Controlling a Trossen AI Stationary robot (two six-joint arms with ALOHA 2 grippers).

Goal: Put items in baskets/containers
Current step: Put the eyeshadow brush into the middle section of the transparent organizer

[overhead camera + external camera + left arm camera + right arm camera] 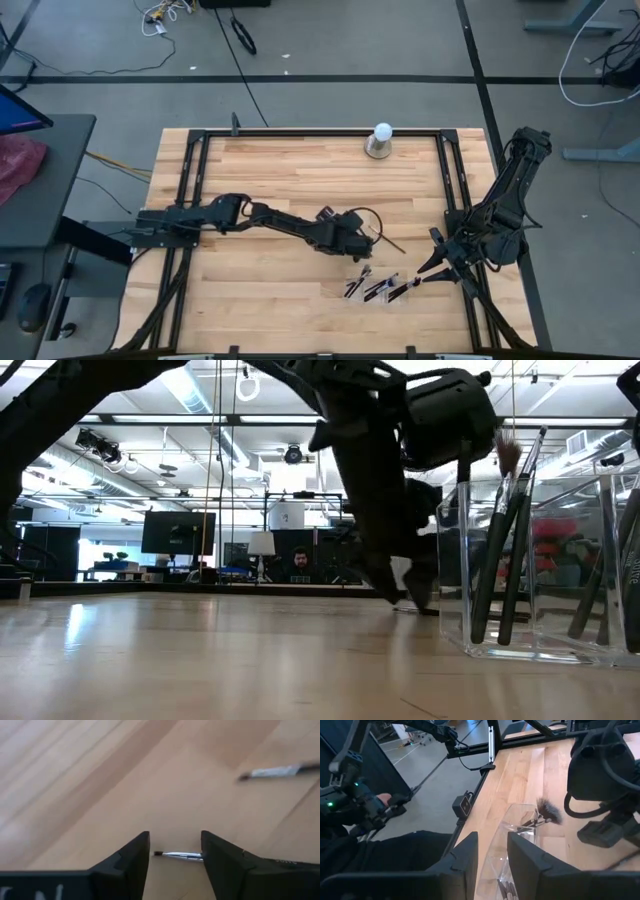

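Brush (180, 855) lies flat on the table (270, 290), mid-frame in the high view, right between my left gripper (175, 857) fingers; long axis crosses the gap, dark tip toward one finger, silvery ferrule showing; fingers narrowly apart, not closed. Second brush (277, 771) lies upper right in the left wrist view. Right gripper (492, 857) waits narrowly parted near the clear tray (380, 287), lower right of centre, which already holds brushes.

Wooden table (270, 290) with clear tray (378, 287), brush (388, 243)

I count two brushes loose on my desk (270, 300): one (182, 855) between my left fingers, another (277, 771) nearby. One clear tray (540, 575), one white ball (381, 132).
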